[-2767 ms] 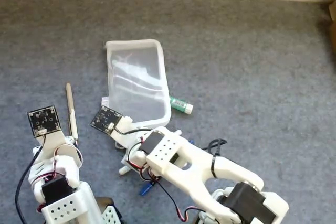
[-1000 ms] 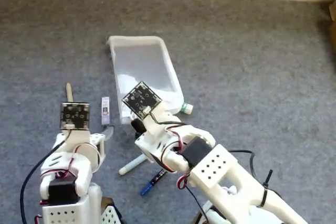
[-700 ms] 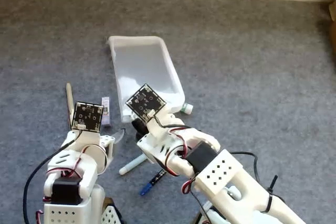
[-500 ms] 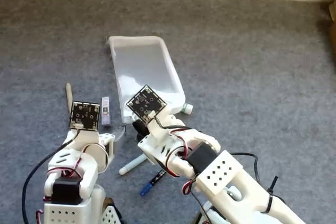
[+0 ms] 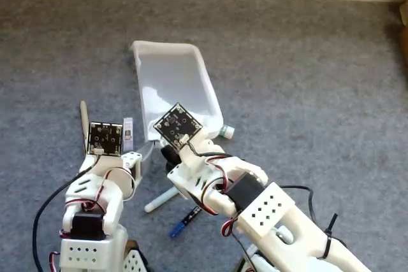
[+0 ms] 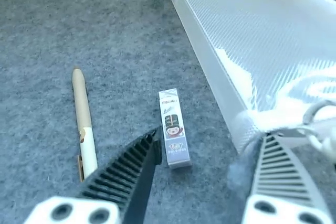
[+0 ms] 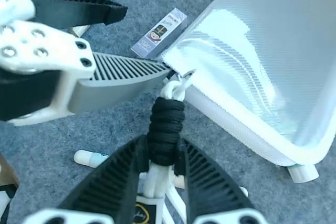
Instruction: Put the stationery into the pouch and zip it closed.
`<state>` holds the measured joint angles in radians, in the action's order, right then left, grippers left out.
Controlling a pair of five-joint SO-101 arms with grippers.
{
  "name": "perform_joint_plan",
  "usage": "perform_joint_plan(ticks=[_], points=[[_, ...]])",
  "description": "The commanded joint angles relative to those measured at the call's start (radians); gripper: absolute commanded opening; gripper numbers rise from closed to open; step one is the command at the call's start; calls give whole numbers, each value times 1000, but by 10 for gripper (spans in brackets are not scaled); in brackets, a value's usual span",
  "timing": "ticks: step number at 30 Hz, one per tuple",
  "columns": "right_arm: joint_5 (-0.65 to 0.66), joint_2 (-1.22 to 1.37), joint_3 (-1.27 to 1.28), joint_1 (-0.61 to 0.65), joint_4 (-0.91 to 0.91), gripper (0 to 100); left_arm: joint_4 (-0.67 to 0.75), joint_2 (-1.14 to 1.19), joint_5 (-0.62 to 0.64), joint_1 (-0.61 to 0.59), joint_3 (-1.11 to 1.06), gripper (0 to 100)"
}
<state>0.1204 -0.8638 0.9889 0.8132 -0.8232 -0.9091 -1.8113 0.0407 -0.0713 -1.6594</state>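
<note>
Grey carpet point(image 5: 306, 62) covers the table, and the translucent pouch point(image 5: 175, 87) point(image 6: 262, 51) lies on it with its near corner lifted. The right gripper point(image 7: 161, 150) has its fingers pinched on the black cord pull point(image 7: 165, 127) at the pouch's near corner. The left gripper point(image 6: 207, 140) stands spread wide. One finger's tip is at that same corner, and the other is just beside a small printed box point(image 6: 172, 129) point(image 5: 128, 133). A beige pen point(image 6: 81, 114) lies beyond that second finger. Behind the right fingers rest a white marker point(image 5: 162, 199) and a blue pen point(image 5: 185, 221). A green-capped tube point(image 5: 226, 132) pokes out beside the pouch.
</note>
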Motion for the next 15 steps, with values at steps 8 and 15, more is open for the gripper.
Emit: perform_joint_plan(ticks=[8,15], points=[[-8,-38,33,64,-7,5,41,-8,3,16,-22,273],[-8,-38,33,61,-7,5,40,-10,3,42,-13,141]])
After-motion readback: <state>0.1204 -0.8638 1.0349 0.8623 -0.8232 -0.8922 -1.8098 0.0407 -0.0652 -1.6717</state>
